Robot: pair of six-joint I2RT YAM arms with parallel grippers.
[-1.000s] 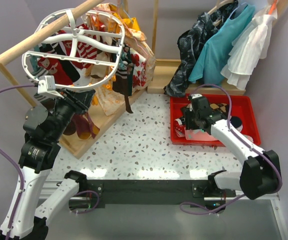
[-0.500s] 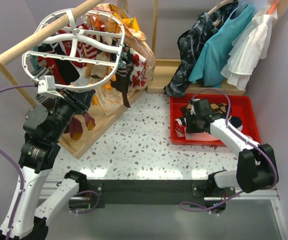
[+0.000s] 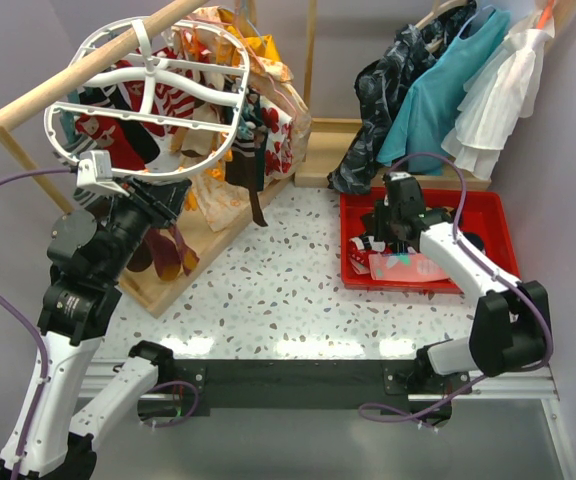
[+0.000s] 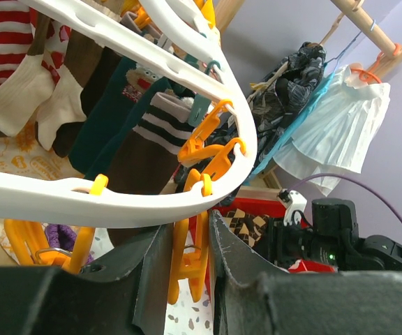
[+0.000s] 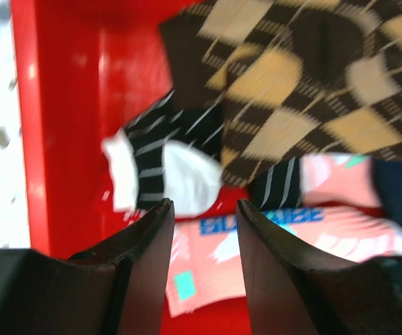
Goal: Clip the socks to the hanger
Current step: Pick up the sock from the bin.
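Observation:
The white oval hanger (image 3: 143,100) hangs at the back left, with several socks clipped under it: red-white striped (image 4: 5,28), dark teal (image 4: 110,118) and brown with stripes (image 4: 152,146). My left gripper (image 3: 160,207) reaches up under the frame's rim (image 4: 117,202). Its jaws (image 4: 190,241) are shut on an orange clip (image 4: 192,262). My right gripper (image 3: 390,235) hovers open over the red tray (image 3: 493,215), nothing between its fingers (image 5: 204,204). Below it lie a brown argyle sock (image 5: 306,77), a black-white striped sock (image 5: 166,157) and a pink sock (image 5: 285,230).
A long wooden rail (image 3: 78,75) carries the hanger. Floral cloth pieces (image 3: 268,90) hang behind it. A dark garment (image 3: 378,110), a teal dress (image 3: 438,100) and a white dress (image 3: 498,95) hang at the back right above the tray.
My right gripper has shifted toward the far side of the tray, its jaws narrowing then widening. A dark sock under the hanger has swung. The left arm stays put on the clip.

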